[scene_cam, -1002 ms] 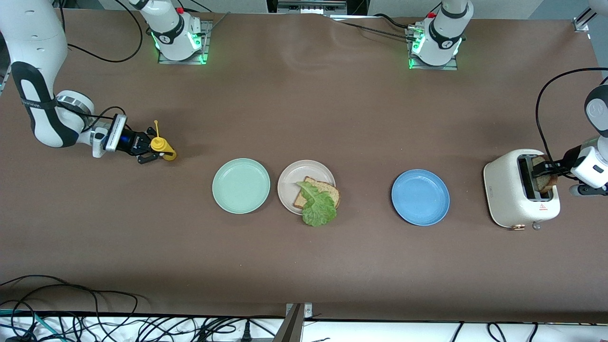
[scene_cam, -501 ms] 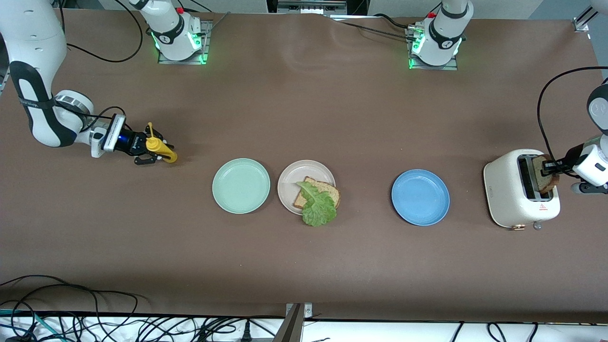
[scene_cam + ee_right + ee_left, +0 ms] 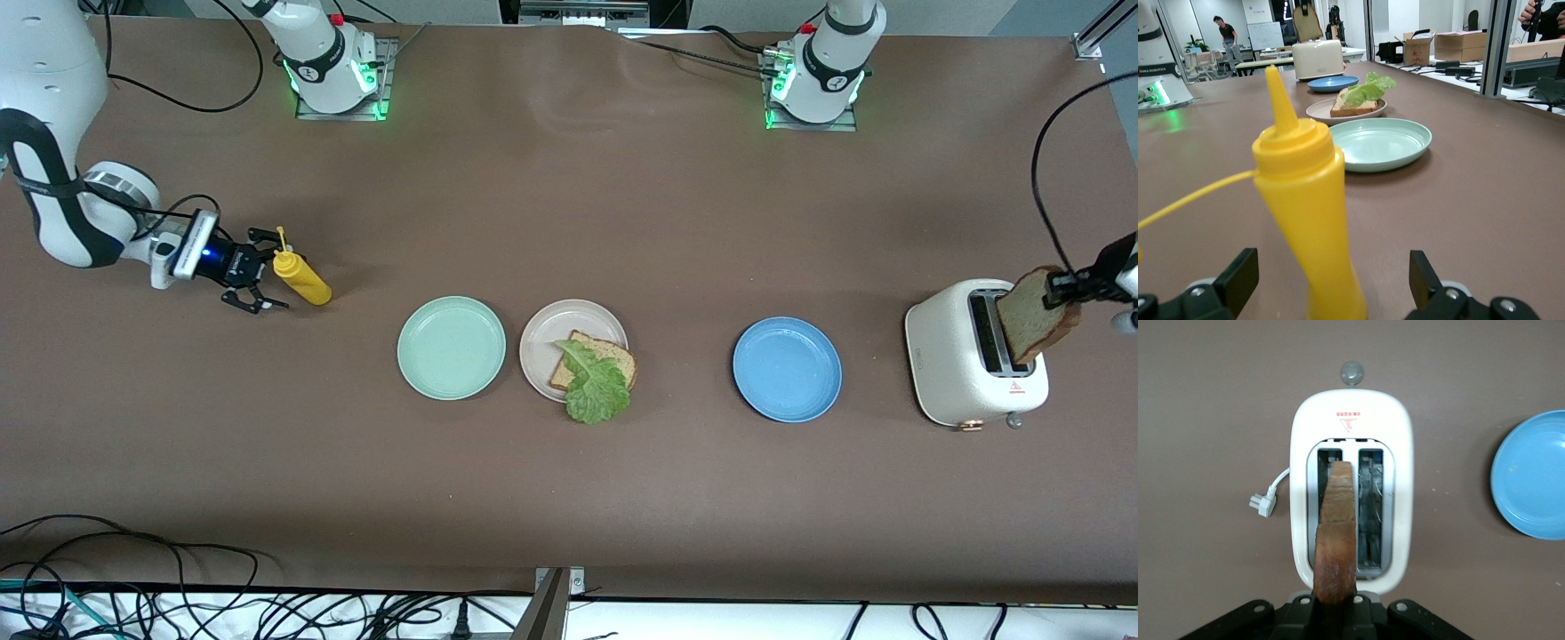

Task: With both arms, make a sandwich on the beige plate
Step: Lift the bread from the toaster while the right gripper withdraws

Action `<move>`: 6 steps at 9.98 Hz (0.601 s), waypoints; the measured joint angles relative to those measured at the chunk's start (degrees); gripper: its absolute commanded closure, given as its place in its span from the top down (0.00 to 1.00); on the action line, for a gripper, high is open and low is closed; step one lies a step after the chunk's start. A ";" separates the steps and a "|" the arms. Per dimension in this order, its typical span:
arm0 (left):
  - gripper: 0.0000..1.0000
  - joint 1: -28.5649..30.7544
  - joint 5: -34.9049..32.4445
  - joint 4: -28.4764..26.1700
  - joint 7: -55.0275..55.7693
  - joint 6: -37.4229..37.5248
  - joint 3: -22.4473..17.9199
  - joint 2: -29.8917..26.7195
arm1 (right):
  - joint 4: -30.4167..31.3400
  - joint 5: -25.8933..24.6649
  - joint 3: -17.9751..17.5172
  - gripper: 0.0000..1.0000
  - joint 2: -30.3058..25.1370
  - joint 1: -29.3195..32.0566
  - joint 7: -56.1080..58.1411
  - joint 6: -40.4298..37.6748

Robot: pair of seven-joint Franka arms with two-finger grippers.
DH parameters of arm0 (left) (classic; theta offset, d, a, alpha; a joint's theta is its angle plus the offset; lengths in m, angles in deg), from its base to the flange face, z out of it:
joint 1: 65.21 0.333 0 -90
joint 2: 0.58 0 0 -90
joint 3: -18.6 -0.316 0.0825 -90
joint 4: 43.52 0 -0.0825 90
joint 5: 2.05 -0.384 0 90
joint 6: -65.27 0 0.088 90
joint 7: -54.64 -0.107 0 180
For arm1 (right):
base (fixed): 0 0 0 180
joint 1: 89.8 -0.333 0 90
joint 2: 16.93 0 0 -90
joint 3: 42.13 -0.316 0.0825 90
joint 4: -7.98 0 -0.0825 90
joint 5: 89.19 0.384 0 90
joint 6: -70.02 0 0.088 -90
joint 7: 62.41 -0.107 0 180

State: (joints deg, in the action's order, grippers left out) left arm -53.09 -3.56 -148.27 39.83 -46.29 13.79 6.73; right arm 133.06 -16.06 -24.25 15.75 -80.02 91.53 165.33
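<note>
Brown covering spans the whole bench (image 3: pixel 569 498), with both arm bases along the top edge of the front view. At centre frame sits the beige plate (image 3: pixel 556 331), holding one bread slice (image 3: pixel 613 356) lying flat, its corners pointing diagonally. A lettuce leaf (image 3: pixel 596 387) lies on it, long axis running from the plate's middle down toward the camera, its end hanging over the rim onto the bench. A mint plate (image 3: pixel 451 348) sits just beside it toward the right arm's end; a blue plate (image 3: pixel 787 369) stands apart toward the left arm's end.

At the right edge of the frame the left tool (image 3: pixel 1065 286) is clamped on the top of a second slice (image 3: pixel 1031 316), held on edge over the toaster (image 3: pixel 973 364), its lower corner at the slot; in the left wrist view the slice (image 3: pixel 1337 540) runs lengthwise along that slot.

At the left of the frame the right tool (image 3: pixel 258 271) stands wide open, fingers on either side of an upright yellow bottle (image 3: pixel 300 276) without touching it.
</note>
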 measured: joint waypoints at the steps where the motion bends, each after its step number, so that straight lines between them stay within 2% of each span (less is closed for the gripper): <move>1: 0.00 -0.83 0.00 0.06 -0.04 1.60 0.16 -2.22 | -2.12 -3.11 0.05 1.00 -0.04 1.85 -2.64 -0.02; 3: 0.00 -2.29 0.03 0.01 0.03 3.08 2.66 -4.51 | -7.31 -9.02 0.25 1.00 -0.19 5.30 -9.37 -2.10; 5: 0.00 -2.68 1.28 -0.41 0.71 3.13 9.02 -4.33 | -12.04 -13.84 0.79 1.00 -0.35 6.77 -14.97 -4.75; 6: 0.00 -3.11 5.01 -0.84 1.90 3.18 11.81 -3.92 | -14.16 -15.31 0.99 1.00 -0.42 6.79 -17.04 -5.10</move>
State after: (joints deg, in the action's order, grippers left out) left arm -56.20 1.45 -149.11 41.73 -43.11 25.60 2.81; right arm 118.90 -31.37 -23.26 15.33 -73.23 74.48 160.24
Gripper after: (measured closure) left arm 0.912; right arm 0.000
